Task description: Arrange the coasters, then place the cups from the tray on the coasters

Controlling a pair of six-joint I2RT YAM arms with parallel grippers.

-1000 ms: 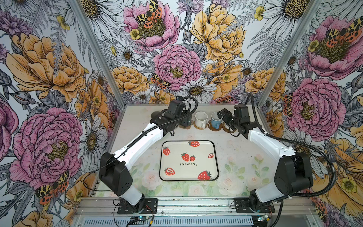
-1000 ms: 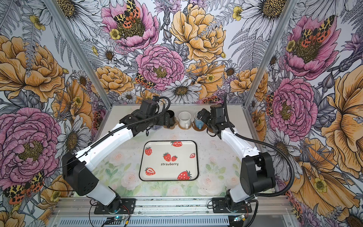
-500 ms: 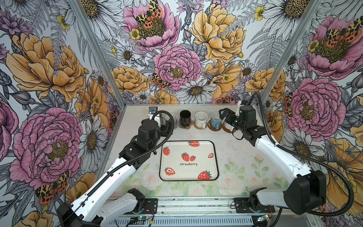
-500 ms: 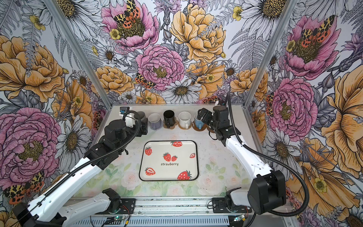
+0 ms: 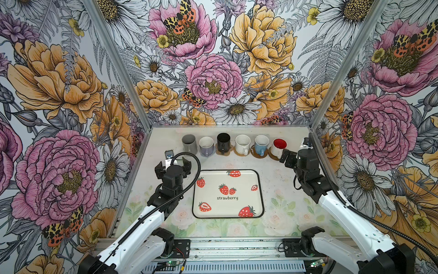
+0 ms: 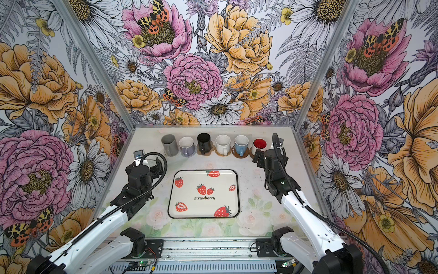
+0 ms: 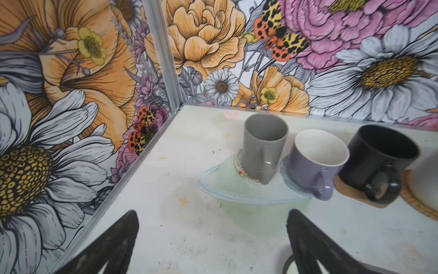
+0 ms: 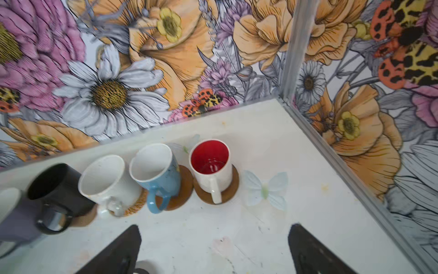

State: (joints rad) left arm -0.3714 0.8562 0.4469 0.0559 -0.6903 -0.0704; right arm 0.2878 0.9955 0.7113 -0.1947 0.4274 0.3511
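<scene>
Floral wallpaper on three sides, and below it a white table (image 5: 279,189) with faint printed flowers. At the middle of the table, lying flat, the tray (image 5: 246,180) with its strawberries. Behind the tray, along the back wall, all six cups upright in one row, handles toward the arms, each close to its neighbour. From the left in both top views: grey cup (image 5: 189,143), lavender cup (image 5: 206,146), black cup (image 5: 223,142), speckled cup (image 5: 242,144), blue cup (image 5: 261,145), red-lined cup (image 5: 279,147). Under the grey cup a woven coaster (image 7: 240,166); under the lavender cup a pale blue-grey coaster (image 7: 290,182); under the black cup the paw coaster (image 7: 350,192); under the speckled cup the rattan coaster (image 8: 137,204); under the blue cup a brown coaster (image 8: 187,185); under the red-lined cup a second brown coaster (image 8: 228,195). Left gripper (image 7: 212,213) near the back left corner of the tray, facing the grey and lavender cups, near them but apart, fingers (image 7: 113,237) spread wide with nothing between. Right gripper (image 8: 215,227) behind the tray on the right, just in front of the red-lined cup and not touching it, fingers (image 8: 312,251) spread wide as well, nothing held.
</scene>
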